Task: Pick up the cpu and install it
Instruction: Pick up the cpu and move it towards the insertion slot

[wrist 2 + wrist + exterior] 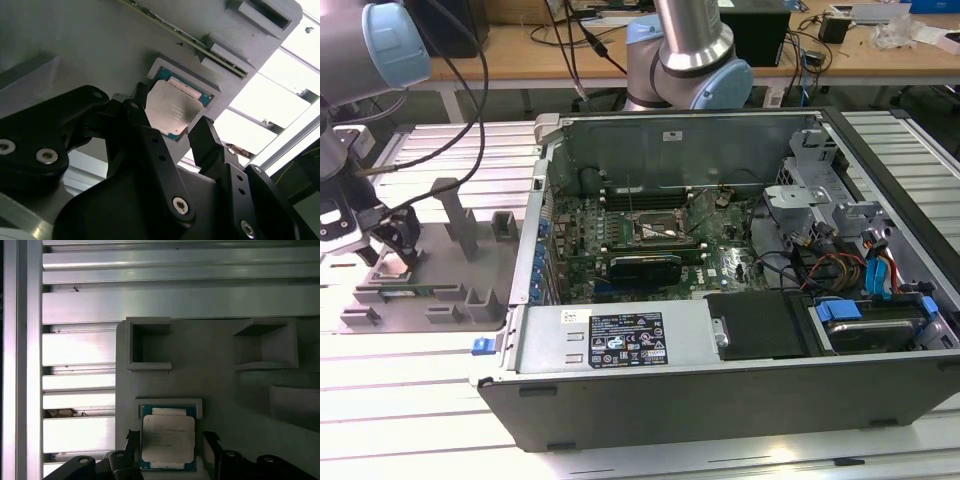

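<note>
cpu [167,432]: flat in a recess of the grey tray [225,385], between the fingers.
hand [171,437]: spread, straddling the cpu, fingers just beside its edges.

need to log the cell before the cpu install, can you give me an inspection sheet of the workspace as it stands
surface: slatted aluminium table carrying a grey fixture tray and an open computer case
job's things: cpu lies flat in a recess of the fixture tray, not lifted
clutter: a green circuit board stands in the tray beside the cpu; cables and a plastic bag lie on the bench
grippers: gripper open, low over the tray, one finger on each side of the cpu in both wrist views
cables: black cables hang beside the arm; coloured wires run inside the case
surroundings: another robot arm stands behind the case, with a wooden bench beyond it
</note>
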Robot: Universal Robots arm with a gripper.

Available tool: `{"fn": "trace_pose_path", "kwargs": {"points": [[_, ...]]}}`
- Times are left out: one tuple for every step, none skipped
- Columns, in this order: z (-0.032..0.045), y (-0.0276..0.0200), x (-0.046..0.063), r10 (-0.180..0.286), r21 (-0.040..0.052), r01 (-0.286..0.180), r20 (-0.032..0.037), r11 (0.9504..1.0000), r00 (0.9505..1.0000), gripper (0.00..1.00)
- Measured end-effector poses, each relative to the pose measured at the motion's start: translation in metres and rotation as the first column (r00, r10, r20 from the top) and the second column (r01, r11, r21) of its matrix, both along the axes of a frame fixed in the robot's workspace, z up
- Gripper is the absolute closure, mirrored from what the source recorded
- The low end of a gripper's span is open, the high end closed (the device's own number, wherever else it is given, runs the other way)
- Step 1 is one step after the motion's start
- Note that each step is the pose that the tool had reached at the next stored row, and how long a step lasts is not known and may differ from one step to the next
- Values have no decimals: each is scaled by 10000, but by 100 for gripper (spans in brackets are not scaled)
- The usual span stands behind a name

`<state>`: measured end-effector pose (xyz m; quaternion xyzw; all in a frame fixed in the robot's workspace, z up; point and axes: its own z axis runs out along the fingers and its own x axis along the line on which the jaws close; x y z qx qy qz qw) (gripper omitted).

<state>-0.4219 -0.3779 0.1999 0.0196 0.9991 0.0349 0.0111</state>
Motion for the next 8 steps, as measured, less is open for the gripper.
{"fn": "trace_pose_path", "kwargs": {"points": [[-11,10,0,37,0,-37,1,10000,10000,40],[-22,14,1,108,2,-108,3,9999,9999,40],[-28,16,1,172,2,-172,3,9999,9999,40],[-37,18,1,252,0,-252,2,9997,9997,40],[-51,19,0,280,-1,-280,2,9996,9996,40],[-58,19,0,288,-1,-288,2,9996,9996,40],[-69,20,0,295,0,-295,2,9996,9996,40],[-80,20,0,298,-1,-298,2,9996,9996,40]]}}
